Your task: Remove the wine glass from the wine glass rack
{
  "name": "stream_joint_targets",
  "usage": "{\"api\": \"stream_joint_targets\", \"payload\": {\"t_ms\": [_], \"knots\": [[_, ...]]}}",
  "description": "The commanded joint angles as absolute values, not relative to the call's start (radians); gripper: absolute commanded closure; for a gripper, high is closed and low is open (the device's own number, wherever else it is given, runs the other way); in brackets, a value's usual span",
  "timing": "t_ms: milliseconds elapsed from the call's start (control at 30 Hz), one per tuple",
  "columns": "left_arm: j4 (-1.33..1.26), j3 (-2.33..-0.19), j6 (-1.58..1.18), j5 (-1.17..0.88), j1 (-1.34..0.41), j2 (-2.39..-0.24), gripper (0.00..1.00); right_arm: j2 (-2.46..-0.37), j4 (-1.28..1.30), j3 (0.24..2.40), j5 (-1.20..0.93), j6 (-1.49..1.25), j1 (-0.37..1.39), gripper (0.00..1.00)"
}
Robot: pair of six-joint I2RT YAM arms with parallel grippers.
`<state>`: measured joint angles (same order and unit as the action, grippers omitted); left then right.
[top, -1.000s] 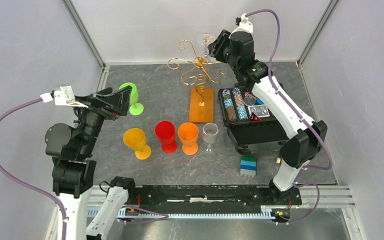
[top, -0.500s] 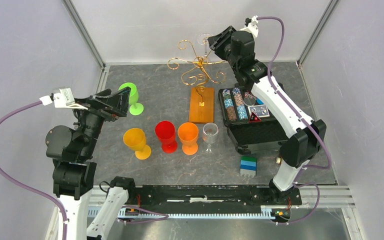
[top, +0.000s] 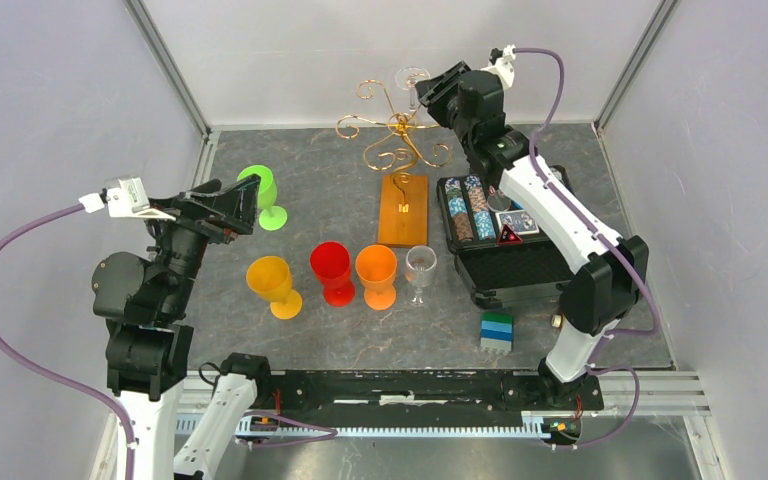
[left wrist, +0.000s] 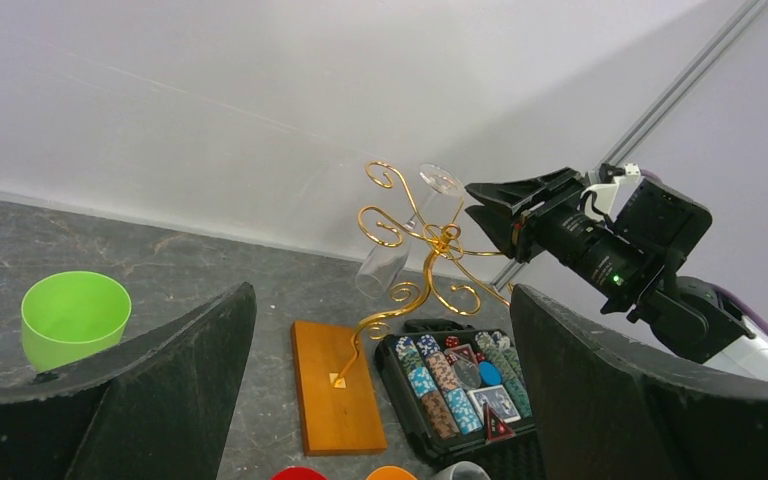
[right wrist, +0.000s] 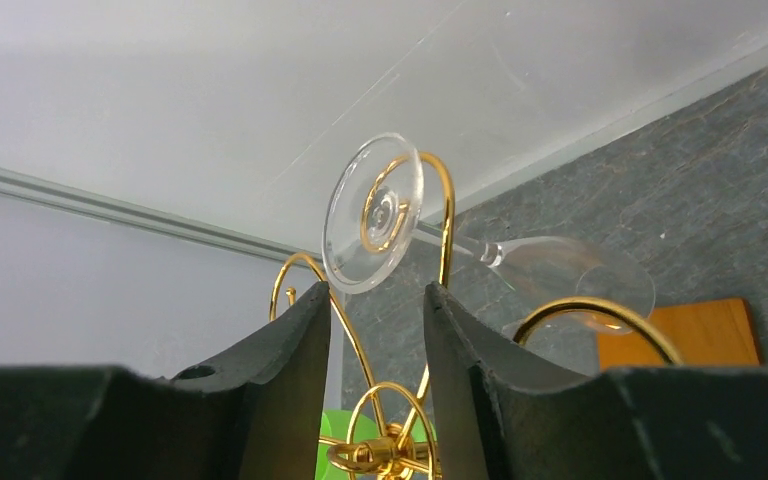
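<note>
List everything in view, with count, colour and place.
wine glass rack: 1, gold with wooden base, back centre
wine glass: 1, clear, hanging on rack
standing glass: 1, clear, right of orange goblet
green goblet: 1, green, left side
yellow goblet, red goblet, orange goblet: 1 each, middle row
poker chip case: 1, black, right
block stack: 1, blue-green, near right
left gripper: 1, black, open beside green goblet
right gripper: 1, black, open at wine glass foot
</note>
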<state>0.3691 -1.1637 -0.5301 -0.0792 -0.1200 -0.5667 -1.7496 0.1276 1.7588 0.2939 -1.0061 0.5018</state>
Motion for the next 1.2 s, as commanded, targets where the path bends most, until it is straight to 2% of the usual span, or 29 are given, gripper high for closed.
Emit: {"api": "stream_joint_targets", "payload": {"t_ms": [0, 400, 733, 1167], "knots": [[0.364, -1.159, -0.497, -0.064, -0.118, -0.562, 0.00, -1.747, 0.068, 1.741, 0.314, -1.031, 0.499, 0.56], [0.366, -1.154, -0.490, -0.060, -0.118, -0.566, 0.00, -1.802, 0.045, 1.774, 0.332, -1.069, 0.499, 0.58], [0.376, -1.154, -0.478, -0.046, -0.119, -0.564, 0.00, -1.816, -0.035, 1.750, 0.372, -1.086, 0.499, 0.67], [0.391, -1.159, -0.460, -0.032, -0.118, -0.554, 0.00, -1.859, -0.108, 1.737, 0.324, -1.184, 0.493, 0.69]]}}
